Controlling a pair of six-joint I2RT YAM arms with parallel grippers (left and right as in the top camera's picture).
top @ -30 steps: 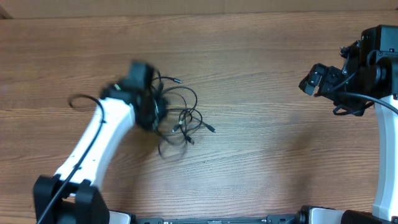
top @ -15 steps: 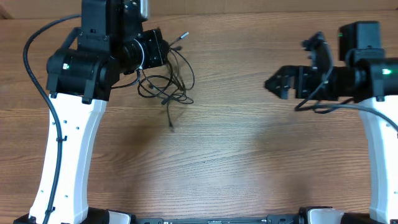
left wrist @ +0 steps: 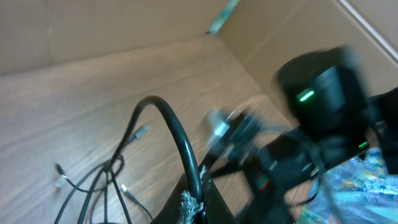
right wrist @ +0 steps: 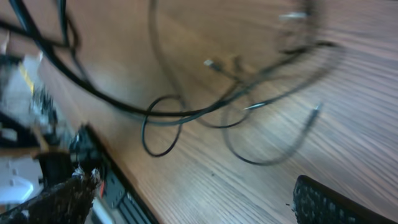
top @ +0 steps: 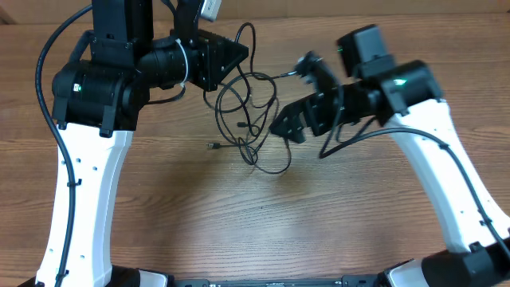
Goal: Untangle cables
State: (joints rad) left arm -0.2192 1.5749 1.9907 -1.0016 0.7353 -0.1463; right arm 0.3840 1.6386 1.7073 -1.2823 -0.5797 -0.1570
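Cables (top: 249, 112) dangling tangled near far edge; we're pinching them in left gripper (top: 237, 56), right gripper (top: 293, 96) gaping empty; nothing separated.

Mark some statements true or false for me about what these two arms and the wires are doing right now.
1. The left gripper holds the cables. True.
2. The right gripper is clamped shut. False: its fingers stand wide apart, close beside the cables.
3. The table has a brown wood-grain top. True.
4. The cables are bright red. False: they are thin and black, in tangled loops.
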